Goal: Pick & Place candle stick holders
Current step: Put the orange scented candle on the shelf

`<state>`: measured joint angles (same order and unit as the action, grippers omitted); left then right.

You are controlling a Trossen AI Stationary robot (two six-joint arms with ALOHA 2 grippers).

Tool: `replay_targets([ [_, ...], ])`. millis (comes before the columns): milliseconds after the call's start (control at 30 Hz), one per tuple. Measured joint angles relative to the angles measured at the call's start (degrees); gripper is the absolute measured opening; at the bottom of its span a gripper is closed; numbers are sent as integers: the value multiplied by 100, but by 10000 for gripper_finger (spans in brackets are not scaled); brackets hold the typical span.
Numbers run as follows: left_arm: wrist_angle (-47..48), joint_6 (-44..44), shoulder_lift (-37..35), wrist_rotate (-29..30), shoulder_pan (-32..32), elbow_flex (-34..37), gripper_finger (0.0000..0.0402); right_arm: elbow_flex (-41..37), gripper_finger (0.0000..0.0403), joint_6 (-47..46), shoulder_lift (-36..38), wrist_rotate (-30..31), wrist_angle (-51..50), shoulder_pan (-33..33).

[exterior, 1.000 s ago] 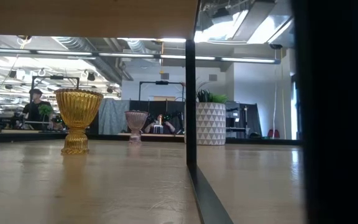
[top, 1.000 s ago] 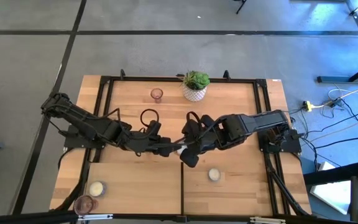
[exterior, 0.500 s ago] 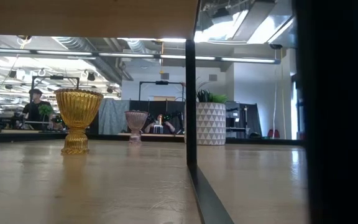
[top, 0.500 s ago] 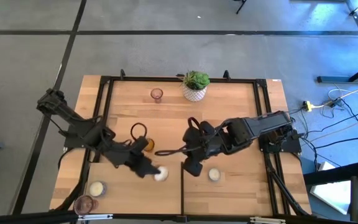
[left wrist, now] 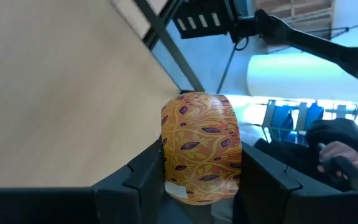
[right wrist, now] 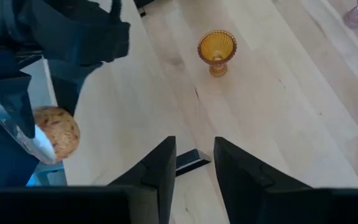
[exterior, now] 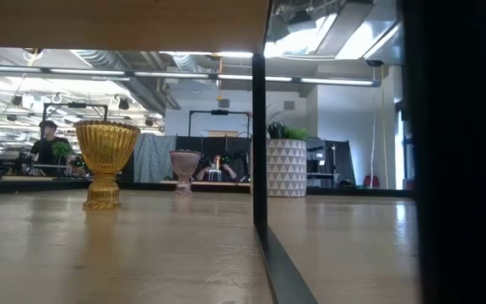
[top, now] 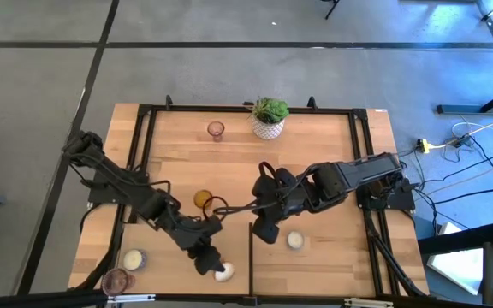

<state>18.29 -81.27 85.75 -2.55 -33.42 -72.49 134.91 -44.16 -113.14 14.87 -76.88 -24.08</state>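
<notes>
While the right gripper (top: 264,229) is held spread above the pale wooden bench (top: 332,154), a round leaf-patterned orange holder (left wrist: 201,147) is pinched by the left gripper (top: 215,267).

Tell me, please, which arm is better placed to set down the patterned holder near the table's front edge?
The left. Its gripper already clamps the patterned holder over the front edge, near two holders at the front-left corner. The right gripper hangs empty mid-table.
</notes>
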Motion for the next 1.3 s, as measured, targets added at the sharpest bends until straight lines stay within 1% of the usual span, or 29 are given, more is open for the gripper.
replay_targets([
  [133,105,230,146,-61,164,0,165,0,113,-37,0,-9,0,-9],
  [267,141,367,269,-314,293,0,165,0,113,-39,0,-9,0,-8],
  [433,237,431,451,-677,314,2,165,0,113,-39,0,-9,0,-9],
  [600,373,544,534,-784,305,2,166,2,113,-42,0,-9,2,-11],
  [767,594,604,512,-769,360,-4,174,2,113,-42,0,-9,2,-11],
  [867,695,591,504,-789,394,-7,188,2,113,-42,0,-7,2,-11],
  [1067,952,695,516,-598,393,11,216,4,113,-42,0,-7,19,-11],
  [1300,1078,854,512,-615,406,-8,232,4,113,-42,-2,-4,137,-13],
])
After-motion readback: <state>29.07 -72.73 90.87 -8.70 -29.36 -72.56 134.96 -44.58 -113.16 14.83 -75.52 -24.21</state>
